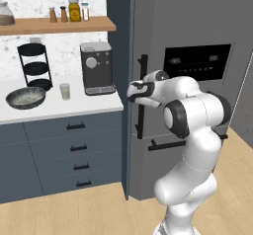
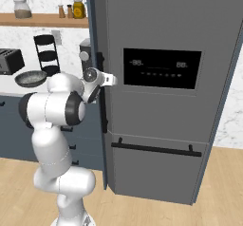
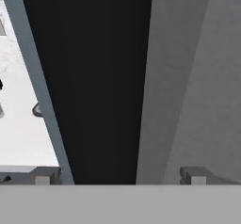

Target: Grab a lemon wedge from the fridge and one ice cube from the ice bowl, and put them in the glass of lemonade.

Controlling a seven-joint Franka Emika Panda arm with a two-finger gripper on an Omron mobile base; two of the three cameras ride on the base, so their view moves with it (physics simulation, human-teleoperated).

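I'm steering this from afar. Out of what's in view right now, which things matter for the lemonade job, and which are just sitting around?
For the job:
fridge, door shut
ice bowl on the counter
glass of lemonade beside the bowl
gripper, open, at the fridge's upright handle

Just lying about:
coffee machine
black three-tier rack
toaster
jars and shakers on the shelf
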